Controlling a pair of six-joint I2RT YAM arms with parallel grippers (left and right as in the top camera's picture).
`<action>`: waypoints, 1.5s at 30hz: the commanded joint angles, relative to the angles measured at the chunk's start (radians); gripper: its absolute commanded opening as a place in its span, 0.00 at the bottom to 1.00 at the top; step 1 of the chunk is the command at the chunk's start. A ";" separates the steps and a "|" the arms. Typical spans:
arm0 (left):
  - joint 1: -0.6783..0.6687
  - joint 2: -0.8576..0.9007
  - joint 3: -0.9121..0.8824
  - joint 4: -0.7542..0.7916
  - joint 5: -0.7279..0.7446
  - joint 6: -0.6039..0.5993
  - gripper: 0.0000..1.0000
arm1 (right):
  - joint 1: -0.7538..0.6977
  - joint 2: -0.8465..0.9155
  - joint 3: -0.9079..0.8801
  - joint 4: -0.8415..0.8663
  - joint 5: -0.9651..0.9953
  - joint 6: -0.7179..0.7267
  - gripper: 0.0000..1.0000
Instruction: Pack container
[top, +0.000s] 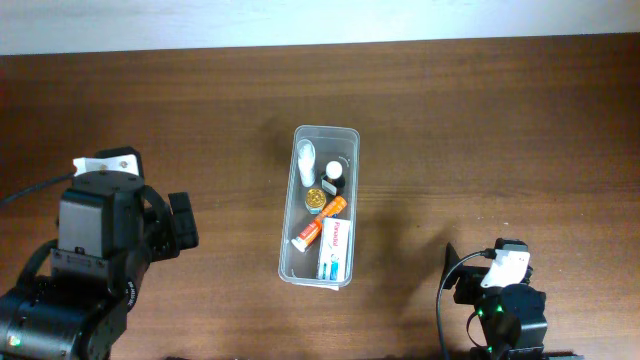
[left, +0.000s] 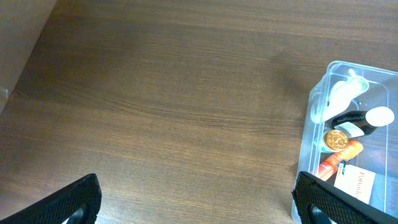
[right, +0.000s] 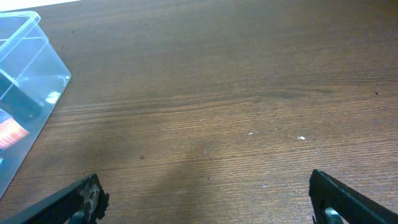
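The container (top: 298, 180), a long clear plastic bin, stands in the middle of the table. Inside lie a white bottle (top: 306, 160), a dark bottle with a white cap (top: 333, 177), a gold round lid (top: 315, 198), an orange tube (top: 322, 221) and a white box (top: 336, 250). It also shows in the left wrist view (left: 317, 99) and the right wrist view (right: 37, 68). My left gripper (left: 196, 202) is open and empty over bare wood, left of the bin. My right gripper (right: 205, 199) is open and empty, right of the bin.
The left arm (top: 90, 260) fills the lower left of the overhead view. The right arm (top: 500, 305) sits at the lower right. A pale wall (top: 320, 20) borders the table's far edge.
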 joint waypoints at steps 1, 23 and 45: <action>0.006 0.001 0.000 0.003 0.001 -0.006 0.99 | 0.004 -0.011 -0.008 0.003 -0.005 0.007 0.98; 0.006 0.000 -0.003 0.003 0.001 -0.006 0.99 | 0.004 -0.011 -0.008 0.003 -0.005 0.007 0.98; 0.179 -0.458 -0.830 0.654 0.025 -0.003 0.99 | 0.004 -0.010 -0.008 0.003 -0.005 0.006 0.98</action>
